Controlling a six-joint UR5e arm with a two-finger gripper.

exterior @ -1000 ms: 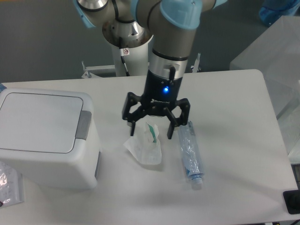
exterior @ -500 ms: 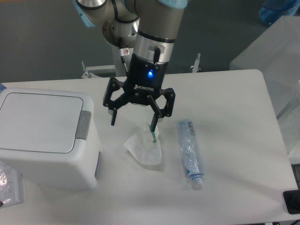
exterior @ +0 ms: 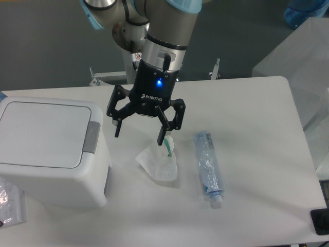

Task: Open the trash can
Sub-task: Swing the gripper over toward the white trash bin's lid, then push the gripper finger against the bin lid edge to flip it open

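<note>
Now the end effector (exterior: 139, 136) hangs with its two fingers spread wide and nothing between them, a blue light glowing on its black body. Compared with half a second ago it has shifted a little further left, toward the trash can (exterior: 51, 152), and a full second ago it stood well to the right, straddling the crumpled white wrapper (exterior: 158, 163). Its left fingertip now sits in the gap between the can and the wrapper, while the right fingertip overlaps the wrapper's far end, where a green strip shows; whether it touches the wrapper cannot be told. The trash can sits at the left of the white surface (exterior: 257, 128), its flat lid down and its grey latch tab (exterior: 92, 137) facing right toward the fingers; it has not moved. The clear plastic bottle (exterior: 207, 168) lies on its side just right of the wrapper, its cap toward the near edge, unmoved as well. A clear packet (exterior: 10, 205) lies at the near left corner, partly behind the can.
</note>
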